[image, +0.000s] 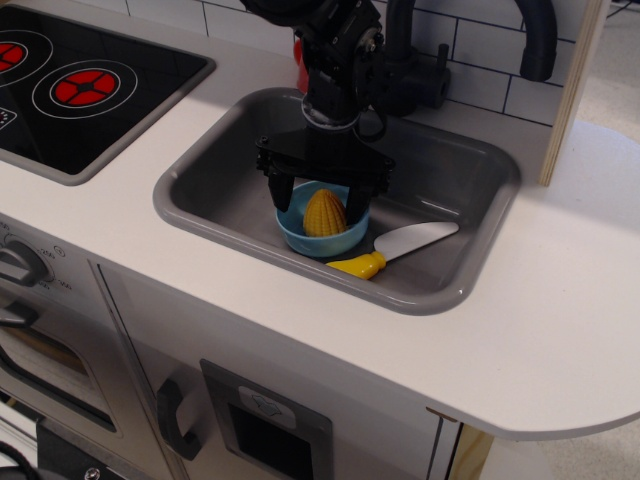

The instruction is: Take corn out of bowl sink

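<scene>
Yellow corn (325, 213) in blue bowl (322, 238) near sink (440, 290) front wall, between gripper's (319, 196) spread fingers.

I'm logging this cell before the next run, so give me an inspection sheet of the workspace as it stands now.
Surface: white toy kitchen counter with a rectangular grey sink.
Job's things: small yellow ribbed plastic corn sits upright in the round light blue plastic bowl, inside the sink.
Clutter: toy knife with yellow handle and grey blade lies in the sink, right of the bowl.
Grippers: black claw open, fingers straddling the corn; contact unclear.
Cables: thin wires on the arm above the claw.
Surroundings: black stovetop with red burners, black faucet, white tiled wall.
</scene>
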{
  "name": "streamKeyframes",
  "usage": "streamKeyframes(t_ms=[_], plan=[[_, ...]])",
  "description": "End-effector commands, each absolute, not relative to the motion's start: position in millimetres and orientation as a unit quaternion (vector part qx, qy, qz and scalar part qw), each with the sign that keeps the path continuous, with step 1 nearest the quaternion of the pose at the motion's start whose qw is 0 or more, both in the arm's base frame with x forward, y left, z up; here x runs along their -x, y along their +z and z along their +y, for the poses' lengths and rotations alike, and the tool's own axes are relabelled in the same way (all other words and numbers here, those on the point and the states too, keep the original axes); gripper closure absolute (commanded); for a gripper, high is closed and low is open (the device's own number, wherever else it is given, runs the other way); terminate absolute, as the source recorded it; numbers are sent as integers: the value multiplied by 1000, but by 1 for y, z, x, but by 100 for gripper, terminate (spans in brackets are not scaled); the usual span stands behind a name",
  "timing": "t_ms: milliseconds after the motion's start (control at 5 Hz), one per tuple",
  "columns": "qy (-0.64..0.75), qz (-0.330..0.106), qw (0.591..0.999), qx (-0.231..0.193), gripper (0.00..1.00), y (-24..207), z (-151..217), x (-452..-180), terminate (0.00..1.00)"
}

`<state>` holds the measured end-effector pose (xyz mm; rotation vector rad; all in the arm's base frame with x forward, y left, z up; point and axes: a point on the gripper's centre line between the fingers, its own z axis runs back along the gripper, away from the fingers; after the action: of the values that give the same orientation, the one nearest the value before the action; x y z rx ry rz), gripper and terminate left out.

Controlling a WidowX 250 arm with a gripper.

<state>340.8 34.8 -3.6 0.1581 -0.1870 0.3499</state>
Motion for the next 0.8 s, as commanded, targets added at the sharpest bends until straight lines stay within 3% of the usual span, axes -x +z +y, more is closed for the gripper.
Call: streamKeyframes(t_ms=[0, 200, 600], plan=[[172, -114, 975, -88, 0, 0, 33, -347, 0], [177, -120, 973, -89, 100, 2, 34, -348, 0], [207, -136, 966, -71, 100, 29, 38, -351, 0]])
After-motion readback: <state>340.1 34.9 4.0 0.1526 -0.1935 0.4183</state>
